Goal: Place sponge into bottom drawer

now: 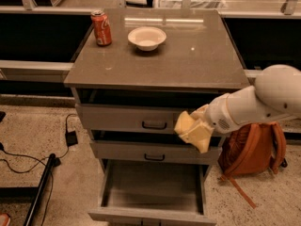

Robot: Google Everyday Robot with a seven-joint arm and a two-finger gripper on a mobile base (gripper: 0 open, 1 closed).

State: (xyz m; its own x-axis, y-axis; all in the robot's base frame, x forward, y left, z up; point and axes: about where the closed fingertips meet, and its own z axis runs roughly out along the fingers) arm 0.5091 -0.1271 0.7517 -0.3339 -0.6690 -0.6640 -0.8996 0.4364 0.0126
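Note:
The pale yellow sponge [192, 129] hangs in front of the cabinet's right side, level with the gap between the top and middle drawers. My gripper [203, 124] reaches in from the right on a white arm and holds the sponge; the sponge hides the fingertips. The bottom drawer [151, 214] is pulled out below, its plain grey inside showing. The sponge is above the drawer's right half and well clear of it.
A red soda can [101, 28] and a white bowl [147, 37] stand on the cabinet top [197, 65]. The top [154, 125] and middle [154, 157] drawers are closed. An orange backpack [251, 149] leans at the cabinet's right. Black cables [28, 161] lie on the floor at left.

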